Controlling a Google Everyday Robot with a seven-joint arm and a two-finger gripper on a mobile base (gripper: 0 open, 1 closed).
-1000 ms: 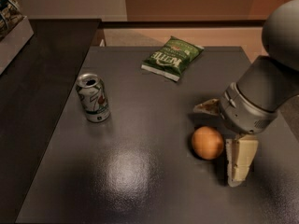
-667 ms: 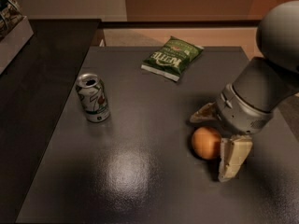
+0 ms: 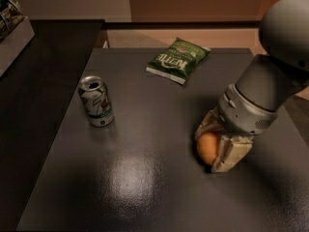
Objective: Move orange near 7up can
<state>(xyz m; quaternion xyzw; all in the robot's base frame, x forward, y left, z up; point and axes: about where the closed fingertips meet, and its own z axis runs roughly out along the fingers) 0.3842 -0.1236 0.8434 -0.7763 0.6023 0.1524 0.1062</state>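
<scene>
The orange (image 3: 206,148) lies on the dark table (image 3: 145,178) at the right, between the two cream fingers of my gripper (image 3: 212,150). One finger (image 3: 232,153) is at its right front side and the other is at its far side, and the gripper is still closing around the orange at table level. The 7up can (image 3: 96,101) stands upright at the left of the table, well apart from the orange.
A green chip bag (image 3: 177,59) lies flat at the back middle of the table. A lower dark counter (image 3: 43,81) runs along the left with a box (image 3: 12,28) at its far end. My grey arm (image 3: 270,81) rises at the right.
The gripper has come down and moved left around the orange, and its fingers have drawn in towards it. The can and bag have not moved.
</scene>
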